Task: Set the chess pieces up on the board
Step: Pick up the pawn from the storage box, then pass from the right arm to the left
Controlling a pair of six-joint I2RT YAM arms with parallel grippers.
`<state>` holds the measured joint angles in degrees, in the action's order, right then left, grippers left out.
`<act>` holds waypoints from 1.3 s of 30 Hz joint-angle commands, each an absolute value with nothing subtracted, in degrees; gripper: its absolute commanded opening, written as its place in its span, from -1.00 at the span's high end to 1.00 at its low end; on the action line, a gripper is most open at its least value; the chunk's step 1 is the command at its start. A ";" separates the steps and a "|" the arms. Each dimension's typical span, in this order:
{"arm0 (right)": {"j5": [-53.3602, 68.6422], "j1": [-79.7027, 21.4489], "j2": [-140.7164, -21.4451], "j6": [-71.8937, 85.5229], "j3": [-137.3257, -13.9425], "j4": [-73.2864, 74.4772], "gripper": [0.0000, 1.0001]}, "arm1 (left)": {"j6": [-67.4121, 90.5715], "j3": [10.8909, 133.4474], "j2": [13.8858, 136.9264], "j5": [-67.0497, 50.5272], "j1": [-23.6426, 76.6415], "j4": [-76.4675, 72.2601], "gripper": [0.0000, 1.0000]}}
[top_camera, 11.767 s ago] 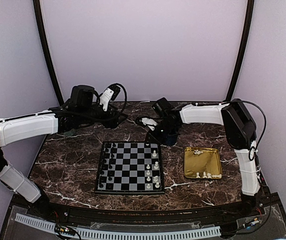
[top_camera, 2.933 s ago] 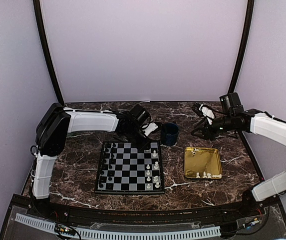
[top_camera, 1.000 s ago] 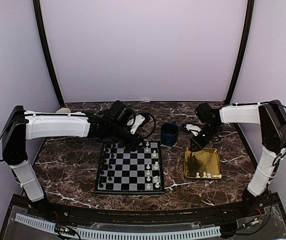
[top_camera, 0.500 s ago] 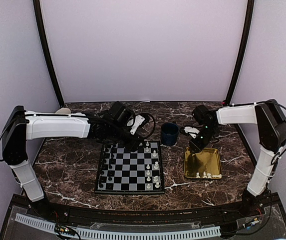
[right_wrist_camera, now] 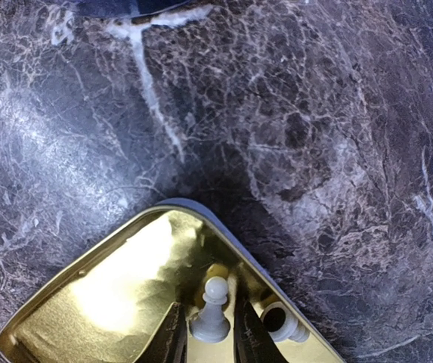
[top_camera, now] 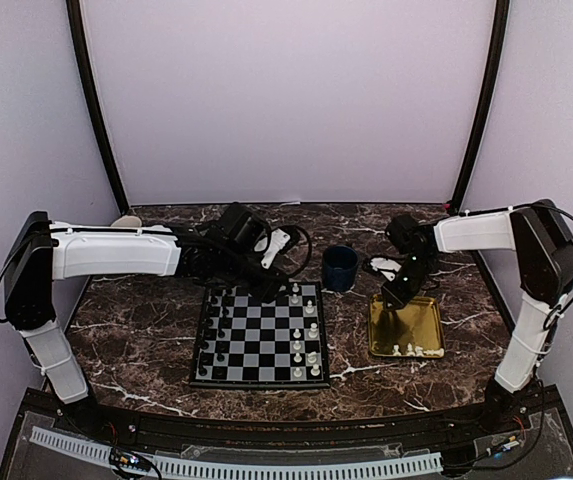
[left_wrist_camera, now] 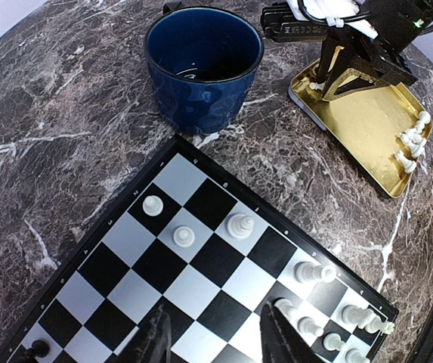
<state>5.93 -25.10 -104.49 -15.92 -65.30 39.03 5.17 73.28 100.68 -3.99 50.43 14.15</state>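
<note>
The board lies mid-table with white chess pieces along its right side. My right gripper is down in the far-left corner of the gold tray. In the right wrist view its jaws are closing around the base of an upright white pawn, with another white piece lying beside it. My left gripper hovers over the board's far edge. In the left wrist view it is open and empty above the squares, near three white pieces.
A dark blue mug stands between the board and the tray, close to both grippers. Black pieces line the board's left side. Several white pieces rest at the tray's near edge. The marble table ends at purple walls.
My right gripper has moved across and down into the tray's corner and its jaws are a little wider apart. The left arm has moved across and down toward the board.
</note>
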 commanded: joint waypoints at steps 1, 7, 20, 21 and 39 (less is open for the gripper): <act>5.29 -25.40 -104.34 -15.95 -63.61 38.95 0.54 | 5.24 72.86 99.66 -4.29 50.71 13.46 0.14; 5.86 -25.41 -103.81 -16.23 -63.62 38.45 0.66 | 5.35 72.86 99.93 -4.59 50.70 12.95 0.14; 29.36 -25.68 -85.54 -27.13 -60.71 37.13 0.78 | 16.53 72.64 101.17 -14.75 50.71 0.59 0.13; 30.96 -25.93 -83.74 -27.74 -60.49 36.74 0.77 | 18.67 72.27 101.35 -16.23 50.71 -1.96 0.13; 36.55 -33.32 -81.27 -29.22 -64.93 36.82 0.72 | 49.09 71.11 112.91 -35.60 50.95 -40.79 0.16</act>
